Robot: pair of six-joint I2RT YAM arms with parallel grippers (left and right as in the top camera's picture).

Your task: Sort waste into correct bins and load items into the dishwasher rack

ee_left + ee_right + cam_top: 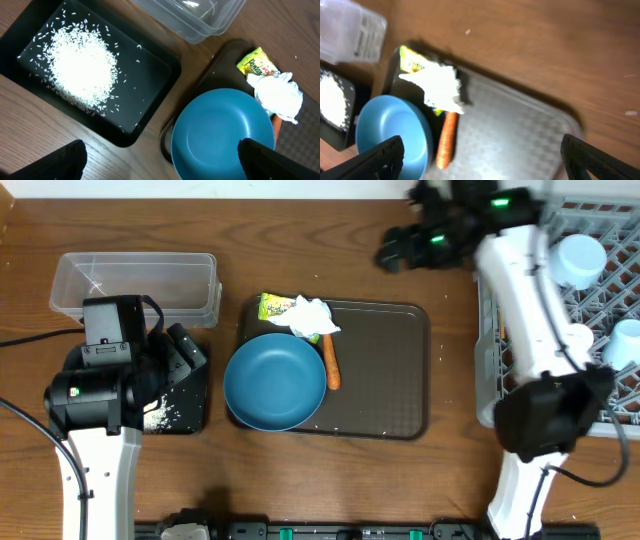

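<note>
Orange carrot (pixel 332 366), long axis front-to-back

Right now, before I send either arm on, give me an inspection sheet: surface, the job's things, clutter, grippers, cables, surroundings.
Surface: wooden table, bare between the trays and the rack.
Job's things: rice piled in the black tray; clear tub looks empty; blue bowl, carrot, tissue and wrapper on the brown serving tray, tissue partly over the wrapper; white cups in the rack.
Clutter: nothing seen.
Grippers: left gripper open, empty; right gripper open, empty.
Cables: black cables attached to each arm.
Surroundings: nothing seen.
</note>
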